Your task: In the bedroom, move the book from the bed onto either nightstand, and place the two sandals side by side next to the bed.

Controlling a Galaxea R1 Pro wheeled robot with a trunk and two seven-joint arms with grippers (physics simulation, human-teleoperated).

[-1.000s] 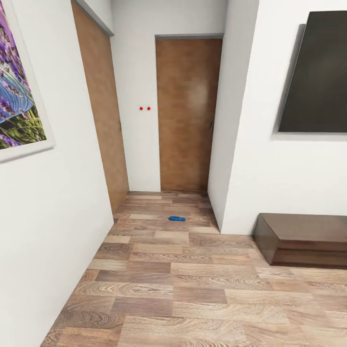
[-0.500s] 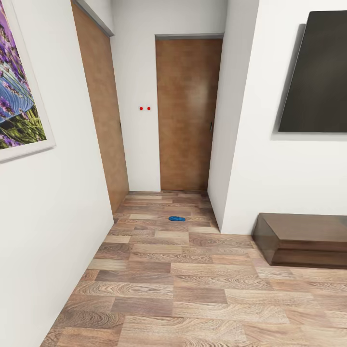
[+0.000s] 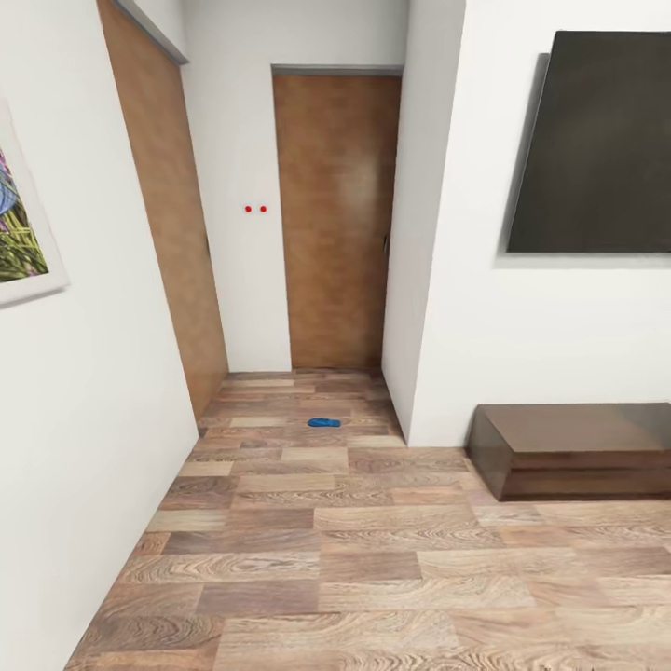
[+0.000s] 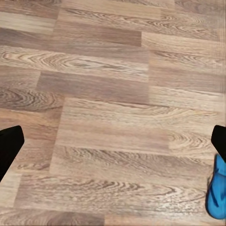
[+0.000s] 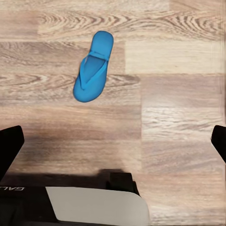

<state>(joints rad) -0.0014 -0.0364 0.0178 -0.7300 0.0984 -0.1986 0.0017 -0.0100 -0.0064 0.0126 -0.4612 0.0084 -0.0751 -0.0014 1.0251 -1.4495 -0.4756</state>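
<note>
We find the task at an early stage: the robot stands in a passage with a brown wood-plank floor [image 3: 373,559] between plain white walls [image 3: 522,335], and in our judgement neither sandal has been set by a bed. On the book's move to a nightstand we can make no finding from here. One bright blue flat sandal [image 3: 323,422] lies alone on the planks far down the passage, short of the closed brown wooden end door [image 3: 335,224]. A second bright blue thong sandal [image 5: 93,66] lies flat on the floor close to the robot's own white and black base [image 5: 94,202], sole down and apart from it. A blue rounded shape [image 4: 217,190] at the margin of the left wrist view is probably that same near sandal, though we cannot tell for certain. The left gripper [image 4: 113,146] hangs above bare planks with its dark fingers spread wide and nothing between them; the right gripper [image 5: 113,146] is likewise released and empty, over the floor near the second sandal. Both sandals therefore remain to be picked up and carried. Of the surroundings, a second brown side door [image 3: 163,233] lines the left wall, a large dark flat wall panel [image 3: 592,144] hangs at right, and below it sits a low dark brown wooden cabinet [image 3: 568,447], which narrows the turn at the corner. A white-framed floral picture [image 3: 19,233] hangs at left, and two small red dots [image 3: 248,209] mark the end wall. The route to the far sandal looks unobstructed.
</note>
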